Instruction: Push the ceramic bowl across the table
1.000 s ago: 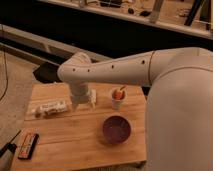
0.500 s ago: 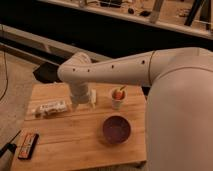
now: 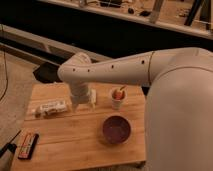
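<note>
since nothing has moved against the pictures of a moment before, the push has not begun: the ceramic bowl (image 3: 116, 129) sits untouched on the near right part of the tabletop (image 3: 75, 145). the pincer (image 3: 84, 102) hangs low over the far middle, between a pale packet (image 3: 51, 107) at left and a white cup (image 3: 118, 97) at right, apart from the bowl. it is partly open. i think it must first come nearer and to the right.
</note>
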`<action>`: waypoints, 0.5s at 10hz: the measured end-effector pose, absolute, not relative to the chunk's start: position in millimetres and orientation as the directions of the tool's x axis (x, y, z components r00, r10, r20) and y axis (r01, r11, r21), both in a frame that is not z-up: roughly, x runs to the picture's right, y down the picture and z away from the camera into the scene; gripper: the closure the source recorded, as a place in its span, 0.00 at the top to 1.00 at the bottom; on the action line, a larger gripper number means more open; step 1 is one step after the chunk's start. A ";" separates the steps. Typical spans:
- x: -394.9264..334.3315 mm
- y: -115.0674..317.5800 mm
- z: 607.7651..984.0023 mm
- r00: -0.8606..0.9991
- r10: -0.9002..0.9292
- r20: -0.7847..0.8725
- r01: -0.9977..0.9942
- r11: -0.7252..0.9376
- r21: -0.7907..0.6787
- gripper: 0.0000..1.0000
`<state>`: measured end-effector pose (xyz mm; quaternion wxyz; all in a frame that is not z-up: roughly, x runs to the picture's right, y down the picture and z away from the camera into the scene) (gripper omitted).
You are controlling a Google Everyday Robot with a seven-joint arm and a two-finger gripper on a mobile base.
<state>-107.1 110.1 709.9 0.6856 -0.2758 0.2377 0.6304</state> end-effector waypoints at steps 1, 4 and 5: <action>-105.5 113.8 716.0 0.094 0.724 -0.683 -0.995 0.052 -0.082 0.65; -103.3 124.8 743.0 0.090 0.691 -0.718 -0.995 0.028 -0.098 0.65; -104.4 127.3 753.9 0.085 0.681 -0.728 -0.994 0.008 -0.108 0.65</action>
